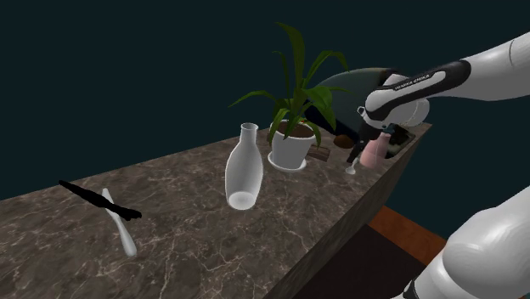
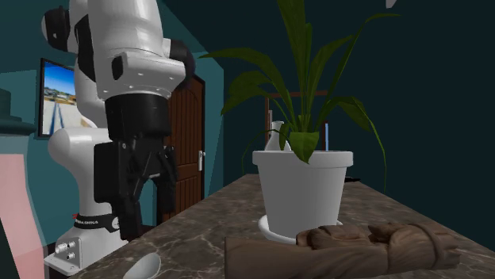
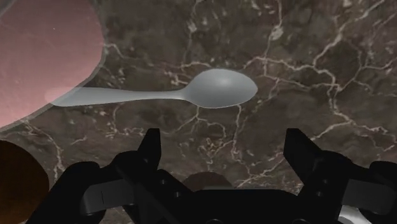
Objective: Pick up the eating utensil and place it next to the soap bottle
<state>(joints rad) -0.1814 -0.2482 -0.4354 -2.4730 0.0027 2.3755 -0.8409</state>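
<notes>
A grey spoon (image 3: 191, 92) lies flat on the dark marble counter (image 3: 318, 57), its handle end reaching the base of the pink soap bottle (image 3: 44, 57). My black gripper (image 3: 226, 143) hovers just above, open, with both fingers short of the spoon and nothing between them. In the shoulder view the gripper (image 1: 362, 155) hangs at the counter's far right end, beside the pink bottle (image 1: 374, 151), with the spoon (image 1: 350, 170) below it. From the second exterior view the gripper (image 2: 148, 208) stands over the spoon's bowl (image 2: 141, 265), and the pink bottle (image 2: 16, 214) is at the left edge.
A white potted plant (image 1: 291, 146) and a clear glass vase (image 1: 243, 167) stand mid-counter. A carved wooden piece (image 2: 341, 250) lies by the pot. A black utensil (image 1: 98, 201) and a white one (image 1: 121, 229) lie far left. A brown round thing (image 3: 19, 181) sits near the bottle. The counter edge (image 1: 357, 212) drops close by.
</notes>
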